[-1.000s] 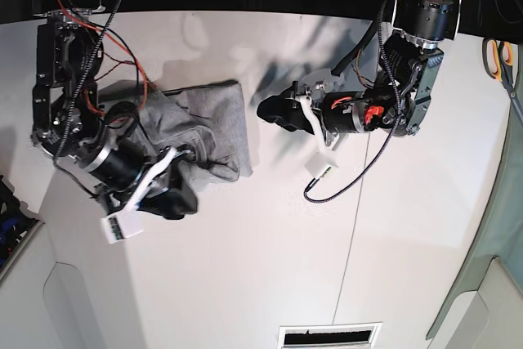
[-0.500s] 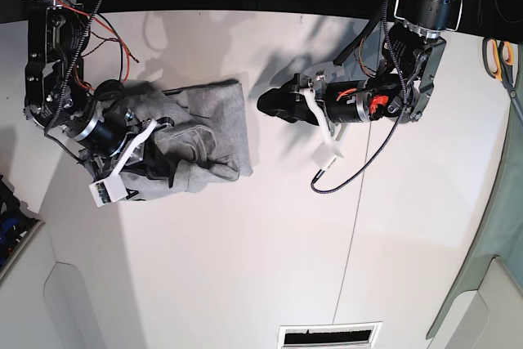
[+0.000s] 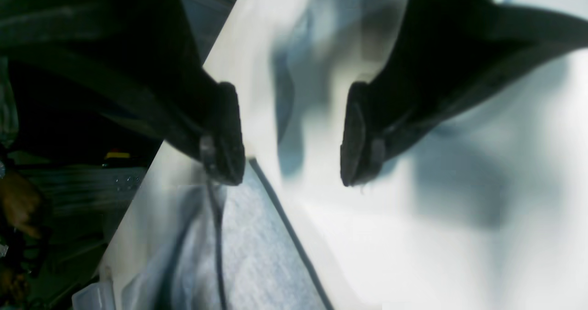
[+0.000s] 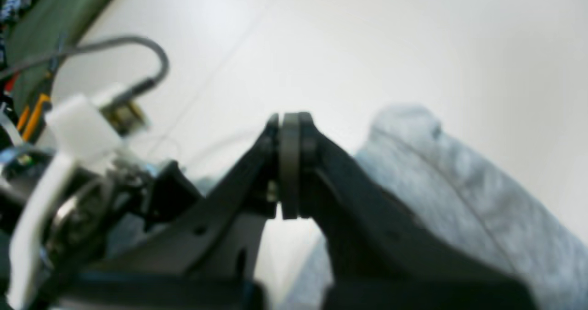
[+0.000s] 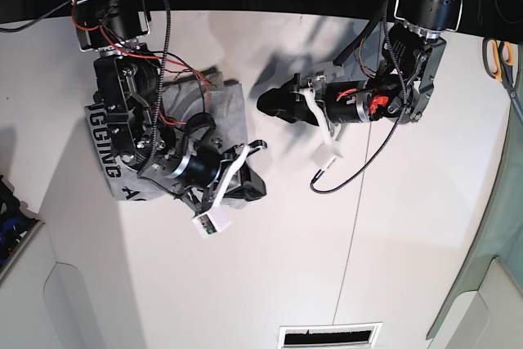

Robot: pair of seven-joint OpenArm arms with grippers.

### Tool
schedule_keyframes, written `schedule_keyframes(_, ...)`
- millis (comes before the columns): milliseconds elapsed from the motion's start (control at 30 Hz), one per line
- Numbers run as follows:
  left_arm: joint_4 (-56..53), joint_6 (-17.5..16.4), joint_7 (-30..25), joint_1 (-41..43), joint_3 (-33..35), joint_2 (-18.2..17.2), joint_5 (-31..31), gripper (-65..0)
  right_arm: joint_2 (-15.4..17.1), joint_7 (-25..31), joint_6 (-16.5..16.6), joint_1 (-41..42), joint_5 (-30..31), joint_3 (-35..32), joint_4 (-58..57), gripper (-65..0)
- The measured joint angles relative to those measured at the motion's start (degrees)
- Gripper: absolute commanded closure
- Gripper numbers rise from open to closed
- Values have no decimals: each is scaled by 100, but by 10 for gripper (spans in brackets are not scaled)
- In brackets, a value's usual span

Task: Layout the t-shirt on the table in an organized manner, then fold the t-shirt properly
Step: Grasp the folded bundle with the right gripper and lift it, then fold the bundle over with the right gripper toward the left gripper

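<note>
The grey t-shirt lies bunched on the white table at the left, with black letters showing on its left part. The right arm lies across it. My right gripper is shut at the shirt's lower right edge. In the right wrist view its pads are pressed together with nothing seen between them, grey t-shirt just to the right. My left gripper hovers open just right of the shirt. Its fingers stand apart over bare table, t-shirt below.
Scissors lie at the far right edge. A green cloth hangs along the right side. A slotted vent sits at the front. The left arm's cable loops onto the table. A thin seam runs down the tabletop.
The right arm swung from the shirt's left side across it to its lower right edge, and its gripper closed. The shirt now shows printed letters at the left. The left arm stayed put.
</note>
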Motion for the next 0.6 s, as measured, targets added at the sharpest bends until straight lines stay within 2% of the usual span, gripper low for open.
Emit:
schedule_keyframes(167,0,0,0,0,0,0,0,-367,-170,-24,22,7,-9,0,28,0)
schedule_keyframes(233,37,0,26,4,2,-20,-13,-310,-149,-31,22,4,-66,92,120,0)
schedule_keyframes(333,354,31,461,50,11,-153,-197,-140,-83,-24,22,9,-177,494,339,0)
schedule_keyframes(367,579,28,608,81,11,-195,-350,-117,-37,-22,31,11,-184,662,404,0)
schedule_keyframes(500,1698,24,826,33,7,-192,-649,-114,293,-26,24,98,-223,1366,428,0)
schedule_keyframes(600,2142,4,809,2,114,-162,-798,-52,595,31,-4,299,-302,1694,422,0)
